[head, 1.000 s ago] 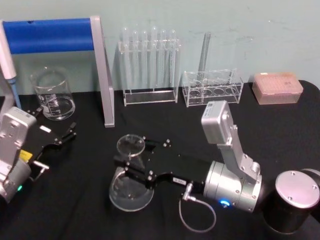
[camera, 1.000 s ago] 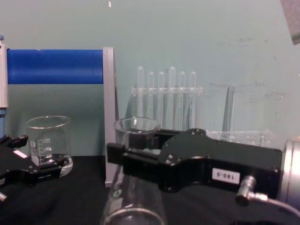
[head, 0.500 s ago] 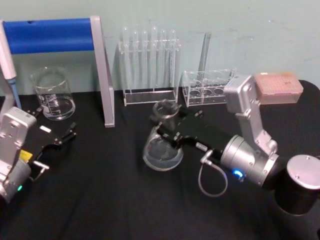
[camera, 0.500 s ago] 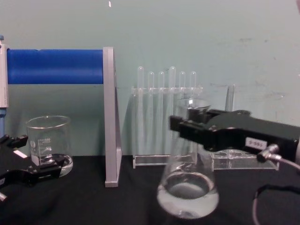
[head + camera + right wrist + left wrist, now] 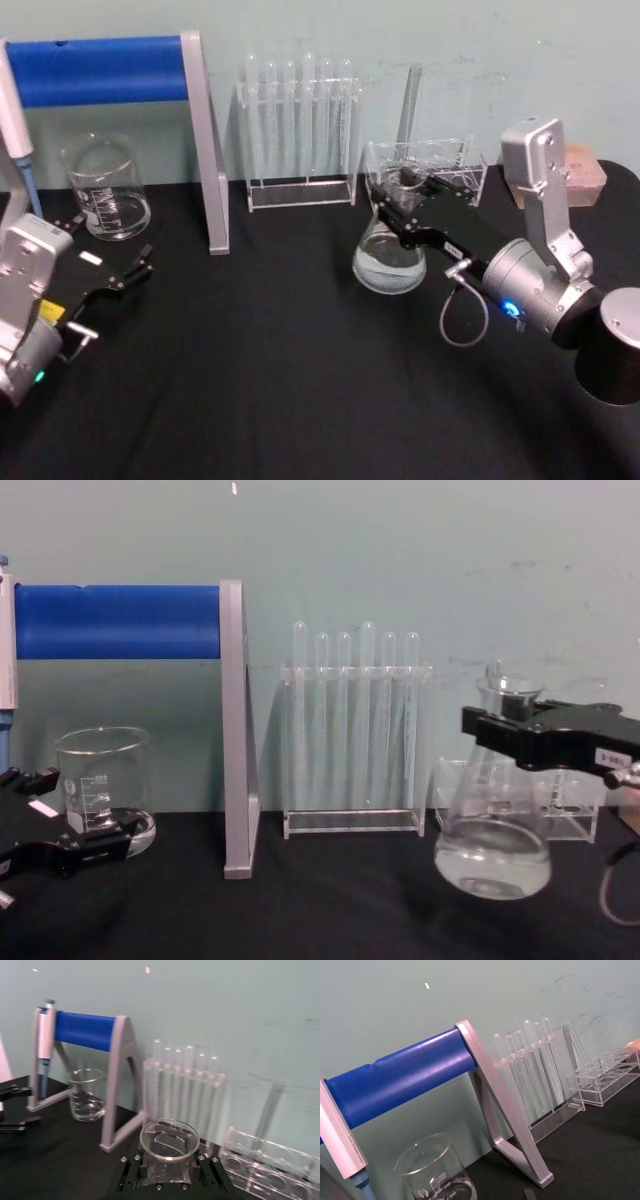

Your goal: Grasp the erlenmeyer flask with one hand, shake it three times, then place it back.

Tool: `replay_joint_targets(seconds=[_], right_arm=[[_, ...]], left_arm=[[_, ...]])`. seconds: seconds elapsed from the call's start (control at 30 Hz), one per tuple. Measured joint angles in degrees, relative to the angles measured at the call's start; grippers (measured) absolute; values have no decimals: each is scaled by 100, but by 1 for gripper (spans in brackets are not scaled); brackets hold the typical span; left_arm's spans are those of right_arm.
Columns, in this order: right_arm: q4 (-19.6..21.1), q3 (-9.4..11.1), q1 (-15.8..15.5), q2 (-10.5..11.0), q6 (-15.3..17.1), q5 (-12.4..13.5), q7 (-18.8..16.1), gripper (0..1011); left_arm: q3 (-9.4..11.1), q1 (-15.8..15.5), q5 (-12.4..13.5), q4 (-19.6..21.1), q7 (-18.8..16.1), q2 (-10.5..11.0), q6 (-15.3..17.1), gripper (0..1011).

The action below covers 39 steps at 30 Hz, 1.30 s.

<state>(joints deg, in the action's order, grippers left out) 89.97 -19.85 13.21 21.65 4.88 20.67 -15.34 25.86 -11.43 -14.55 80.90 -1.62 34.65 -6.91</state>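
Right claw (image 5: 398, 200) pinches the flask (image 5: 388, 262) at its narrow neck, holding it tilted at far right by the low rack (image 5: 468, 172), the left claw (image 5: 110, 245) spread and idle near left; thin, slippery glass with a little liquid, likely light but fragile, best held under its rim.

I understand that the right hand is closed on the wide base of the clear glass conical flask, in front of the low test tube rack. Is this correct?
Not quite: the chest view shows the right hand closed on the narrow neck of the clear glass conical flask, just under its rim, not the wide base. The flask is in front of the low clear rack.
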Motion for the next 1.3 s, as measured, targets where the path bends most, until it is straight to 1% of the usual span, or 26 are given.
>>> replay_joint_targets(seconds=[0.13, 0.37, 0.47, 0.67, 0.8, 0.93, 0.97, 1.13, 1.3], right_arm=[[-100, 117, 11, -67, 38, -89, 125, 450], [-165, 235, 15, -153, 111, -212, 222, 450], [-166, 256, 10, -178, 127, -237, 220, 450], [-112, 235, -38, -247, 154, -289, 74, 450], [-47, 162, -83, -275, 147, -306, -108, 450], [87, 12, -139, -273, 146, -304, -361, 450], [142, -58, -158, -259, 142, -296, -458, 450], [269, -217, -192, -215, 123, -251, -667, 450], [407, -431, -229, -133, 96, -163, -918, 450]], left_arm=[[0, 0, 0, 0, 0, 0, 0, 1001], [0, 0, 0, 0, 0, 0, 0, 1001], [0, 0, 0, 0, 0, 0, 0, 1001], [0, 0, 0, 0, 0, 0, 0, 1001], [0, 0, 0, 0, 0, 0, 0, 1001], [0, 0, 0, 0, 0, 0, 0, 1001], [0, 0, 0, 0, 0, 0, 0, 1001], [0, 0, 0, 0, 0, 0, 0, 1001], [0, 0, 0, 0, 0, 0, 0, 1000]])
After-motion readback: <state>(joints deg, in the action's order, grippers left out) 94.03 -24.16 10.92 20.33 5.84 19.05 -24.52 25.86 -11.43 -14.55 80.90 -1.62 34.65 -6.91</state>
